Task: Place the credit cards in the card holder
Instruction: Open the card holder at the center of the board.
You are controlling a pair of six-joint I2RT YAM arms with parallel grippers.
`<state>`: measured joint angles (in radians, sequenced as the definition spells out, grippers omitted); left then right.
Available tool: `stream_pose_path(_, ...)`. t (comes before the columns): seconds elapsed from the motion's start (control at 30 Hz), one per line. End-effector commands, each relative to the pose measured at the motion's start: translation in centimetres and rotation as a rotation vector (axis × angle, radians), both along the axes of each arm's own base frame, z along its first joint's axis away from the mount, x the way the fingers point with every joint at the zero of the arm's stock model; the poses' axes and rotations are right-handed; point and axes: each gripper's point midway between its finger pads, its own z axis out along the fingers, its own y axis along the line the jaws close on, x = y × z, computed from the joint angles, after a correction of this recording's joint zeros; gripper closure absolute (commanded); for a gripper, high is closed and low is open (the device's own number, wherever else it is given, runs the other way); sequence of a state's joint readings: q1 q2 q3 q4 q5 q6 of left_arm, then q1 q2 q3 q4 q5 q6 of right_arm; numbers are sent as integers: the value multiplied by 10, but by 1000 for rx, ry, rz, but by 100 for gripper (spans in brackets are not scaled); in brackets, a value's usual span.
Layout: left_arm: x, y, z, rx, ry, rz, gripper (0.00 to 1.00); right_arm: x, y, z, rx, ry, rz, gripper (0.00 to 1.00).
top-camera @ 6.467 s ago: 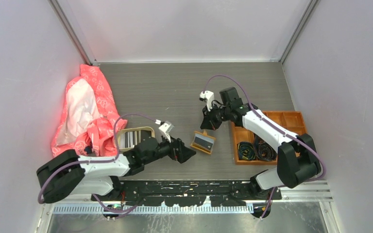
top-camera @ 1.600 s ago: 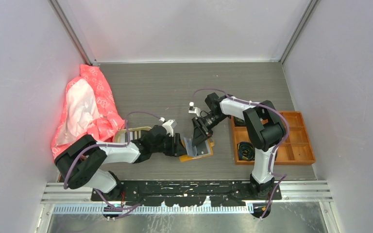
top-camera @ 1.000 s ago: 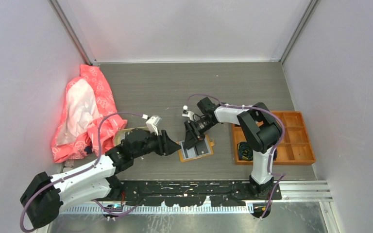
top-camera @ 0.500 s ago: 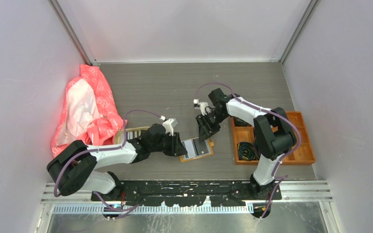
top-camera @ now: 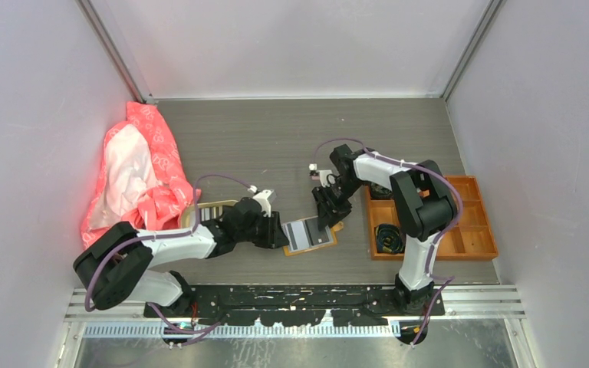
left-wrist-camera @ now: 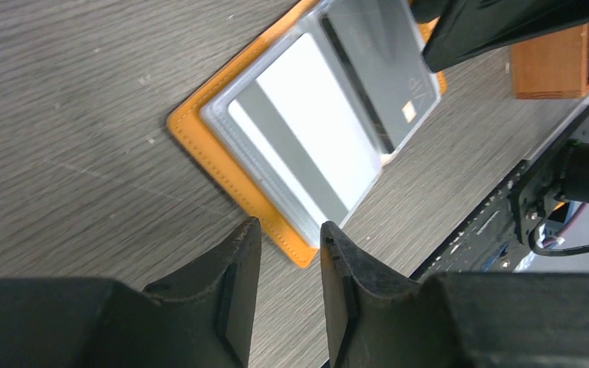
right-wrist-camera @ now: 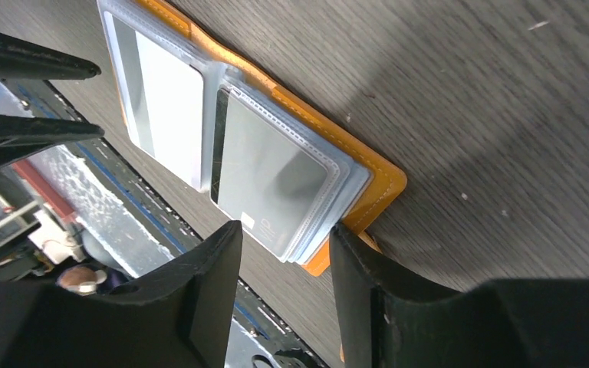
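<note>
A robotics laboratory test cell is shown. A grey wood-grain tabletop (top-camera: pixel 276 138) is enclosed on three sides by plain pale grey wall panels (top-camera: pixel 291 46), which are joined at the back corners by slanted aluminium profile posts (top-camera: pixel 115 55). Two jointed machines, a white-and-black left robot arm (top-camera: pixel 169 247) and a white-and-black right robot arm (top-camera: pixel 376 167), are bolted to a black perforated metal mounting plate (top-camera: pixel 291 297) at the near edge. A ribbed silver metal rail (top-camera: pixel 276 330) is set in front of it. Thin purple cables (top-camera: pixel 215 181) are looped along both arms.
</note>
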<state>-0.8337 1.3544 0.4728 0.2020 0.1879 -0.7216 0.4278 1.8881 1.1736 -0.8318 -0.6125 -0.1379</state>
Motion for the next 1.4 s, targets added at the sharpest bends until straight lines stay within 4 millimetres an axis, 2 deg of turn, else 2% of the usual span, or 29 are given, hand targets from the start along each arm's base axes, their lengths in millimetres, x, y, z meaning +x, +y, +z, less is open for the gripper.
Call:
stream_pose_path(0.0,-1,15,-4,58,-13,29,64,-2,3,-5,23,80,-28,48)
stream_pose_path(0.17,-7,21,-16,87,25,35,65,-5,14,6,141,178,-78,50)
stream_pose_path(0.27,-8,17,-18,79,39,25,65,-5,20,14,194,199,-89,51)
stream_pose_path(0.7,-6,1,-23,53,65,-7,65,-7,33,25,278,257,-120,51)
stream_pose_path(1.13,0,-11,-18,11,52,-18,64,-7,52,61,466,283,-110,51)
stream_pose_path(1.37,0,-9,-12,-3,27,-14,59,-16,60,62,461,259,-65,49)
